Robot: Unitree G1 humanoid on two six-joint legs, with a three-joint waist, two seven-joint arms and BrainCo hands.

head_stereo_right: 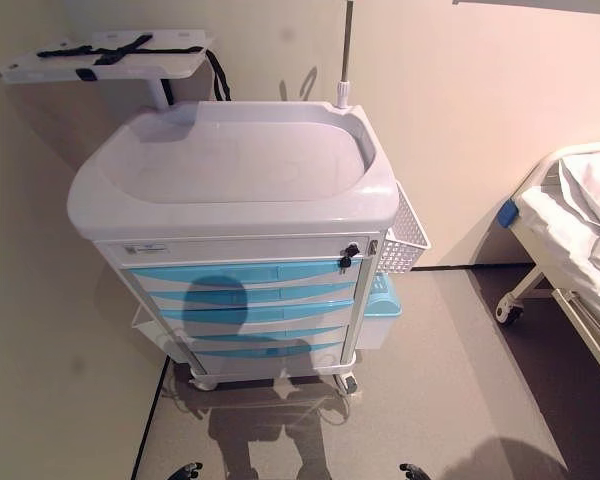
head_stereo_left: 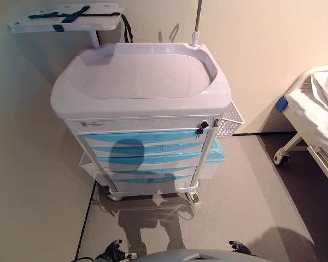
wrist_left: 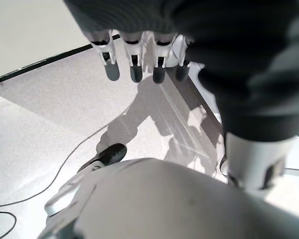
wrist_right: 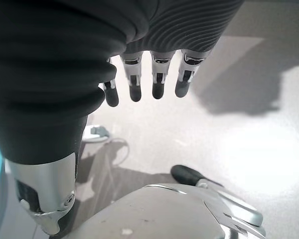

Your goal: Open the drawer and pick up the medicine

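Observation:
A white medical cart point(head_stereo_left: 142, 112) stands against the wall in front of me. Its front has several light-blue drawers, all shut; the top drawer point(head_stereo_left: 142, 137) has a key lock point(head_stereo_left: 201, 128) at its right end. No medicine shows in any view. My left hand point(wrist_left: 139, 55) hangs low by my side with straight fingers over the floor, empty; it also shows at the bottom of the left eye view point(head_stereo_left: 115, 251). My right hand point(wrist_right: 144, 74) hangs the same way, open and empty, at the bottom right point(head_stereo_left: 239, 247). Both hands are far below and short of the drawers.
A white mesh basket point(head_stereo_left: 230, 121) and a light-blue bin point(head_stereo_left: 216, 153) hang on the cart's right side. A side shelf with dark straps point(head_stereo_left: 65, 17) and a pole point(head_stereo_left: 198, 19) rise behind it. A wheeled bed point(head_stereo_left: 317, 109) stands at the right. A wall is close on the left.

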